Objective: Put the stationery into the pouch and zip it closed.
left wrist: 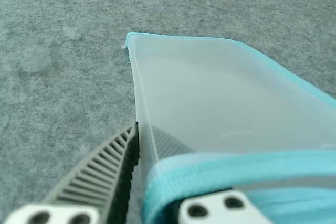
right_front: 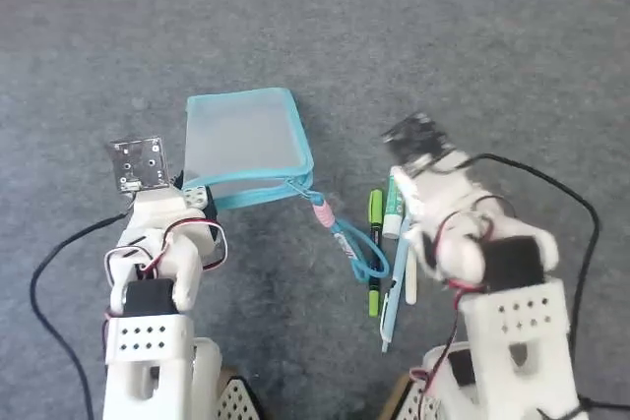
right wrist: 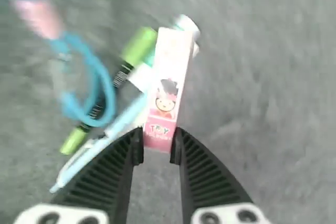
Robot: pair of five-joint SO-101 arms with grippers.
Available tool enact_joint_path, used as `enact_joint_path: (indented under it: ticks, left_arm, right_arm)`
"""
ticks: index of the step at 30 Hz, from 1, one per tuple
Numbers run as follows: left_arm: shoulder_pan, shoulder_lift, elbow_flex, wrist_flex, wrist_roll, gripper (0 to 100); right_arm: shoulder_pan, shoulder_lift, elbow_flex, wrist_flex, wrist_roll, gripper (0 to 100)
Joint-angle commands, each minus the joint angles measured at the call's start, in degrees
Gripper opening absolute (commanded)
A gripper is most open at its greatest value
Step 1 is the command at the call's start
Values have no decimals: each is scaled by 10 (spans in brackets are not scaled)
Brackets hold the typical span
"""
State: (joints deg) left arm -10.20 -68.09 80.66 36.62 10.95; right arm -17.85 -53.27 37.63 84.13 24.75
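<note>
Your right gripper pinches the pink-and-white oblong box by its near end. The teal-trimmed clear pouch, clamped by your left gripper, lies to the left.

Left gripper tight on teal-edged pouch, grey mat beneath

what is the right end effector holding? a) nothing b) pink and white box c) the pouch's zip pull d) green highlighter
b: the right wrist view shows the right end effector with its fingers pressed on both sides of one end of the pink and white box, while the green highlighter lies loose beyond it.
</note>
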Motion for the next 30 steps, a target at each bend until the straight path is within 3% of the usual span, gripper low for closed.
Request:
enact_joint_path:
  ticks: [1,8,16,23,30]
  left_arm:
    - [2,4,-4,-34,-4,12]
    - [10,4,19,-83,-2,12]
    - [59,4,31,-84,-4,12]
    - [62,4,31,-85,-4,12]
    - [113,4,40,-84,-6,12]
  right_arm:
    - [-98,17,-59,12,6,7]
    - [-225,183,-142,7,3,8]
    - [-234,327,-268,10,-25,8]
    - [-234,397,-336,12,-44,8]
    - [-234,455,-396,14,-55,8]
